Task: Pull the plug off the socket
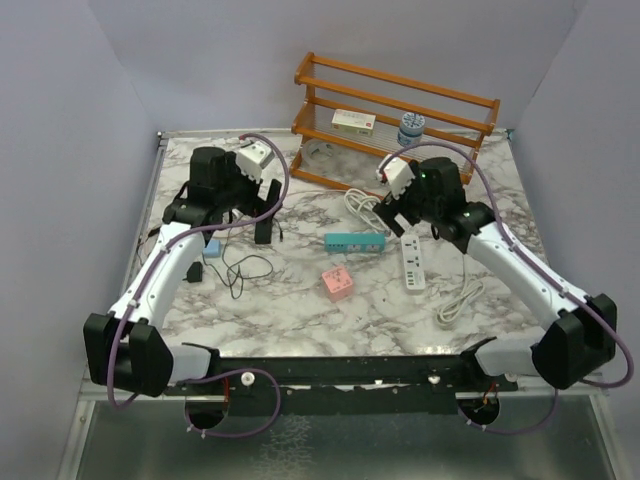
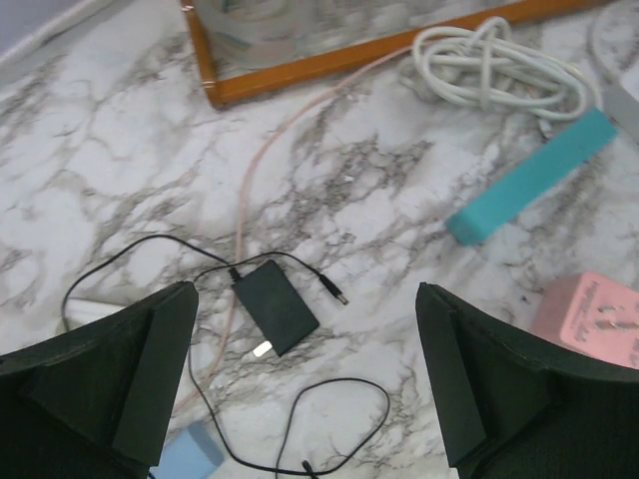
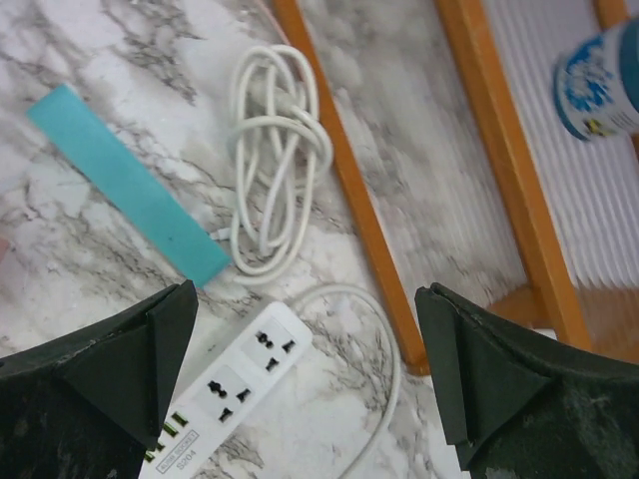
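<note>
Two arms reach forward from the near edge of the table (image 1: 290, 320), elbows pushed out to the corners and forearms angling in toward the middle. Both wrists are bent down, so the fingers point at the marble.

Nearest to me lies a pink cube (image 2: 589, 319), a socket block with nothing plugged into it. On the left side, the left gripper (image 2: 305, 299) hangs above the surface with its jaws spread wide and nothing between them. Under that gap a black plug (image 2: 275, 307) lies flat and loose on the table, with a small blue piece (image 2: 190, 459) just beside it. I take this plug to be the task's own thing, though I can't be sure of that.

The right gripper (image 3: 305, 294) is also spread wide and empty, and it hovers over the far end of the white power strip (image 3: 240, 384). The two sockets I can see there are bare. Open jaws over bare sockets suggest to me that the pull is done and the hand is only standing clear.

A teal strip (image 3: 125, 180) lies crosswise between the two hands. A coiled white cord (image 3: 275, 160) is touching its end. The wooden rack (image 3: 344, 190) stands farthest back, with a blue-capped bottle (image 3: 599, 80) on its shelf.
</note>
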Action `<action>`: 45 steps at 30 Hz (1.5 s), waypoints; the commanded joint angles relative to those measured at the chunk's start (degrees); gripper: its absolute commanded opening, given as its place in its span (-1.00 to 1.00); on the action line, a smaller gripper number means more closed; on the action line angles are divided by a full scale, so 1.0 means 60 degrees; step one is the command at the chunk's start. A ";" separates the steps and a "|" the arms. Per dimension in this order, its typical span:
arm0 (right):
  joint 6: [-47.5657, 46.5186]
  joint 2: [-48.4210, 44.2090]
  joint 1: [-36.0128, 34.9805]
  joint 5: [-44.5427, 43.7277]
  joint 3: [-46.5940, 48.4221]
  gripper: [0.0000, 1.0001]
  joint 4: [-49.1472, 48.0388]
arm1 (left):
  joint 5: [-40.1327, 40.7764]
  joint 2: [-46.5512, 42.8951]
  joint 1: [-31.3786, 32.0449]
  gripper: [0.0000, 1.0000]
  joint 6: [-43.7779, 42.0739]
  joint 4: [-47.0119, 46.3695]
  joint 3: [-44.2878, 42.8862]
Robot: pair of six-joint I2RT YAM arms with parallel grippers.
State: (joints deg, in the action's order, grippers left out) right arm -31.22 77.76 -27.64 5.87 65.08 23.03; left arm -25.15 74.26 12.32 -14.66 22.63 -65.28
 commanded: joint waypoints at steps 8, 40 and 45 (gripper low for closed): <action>0.2995 -0.2906 0.1636 -0.1490 -0.1568 1.00 -0.1726 | 0.3221 -0.1529 -0.0265 0.98 0.1315 -0.2855 0.1221; 0.2575 -0.5269 0.3310 -0.0316 -0.2923 1.00 -0.2276 | 0.1903 -0.4154 -0.1320 0.98 0.1586 -0.3358 0.3099; 0.2523 -0.5324 0.3313 -0.0378 -0.2979 1.00 -0.2337 | 0.1848 -0.4093 -0.1329 0.98 0.1629 -0.3347 0.3065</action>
State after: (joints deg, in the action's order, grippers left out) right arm -15.11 46.37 -8.12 4.14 48.23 9.10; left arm -12.45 49.63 4.82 -5.04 2.24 -47.18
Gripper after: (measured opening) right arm 0.997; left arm 0.988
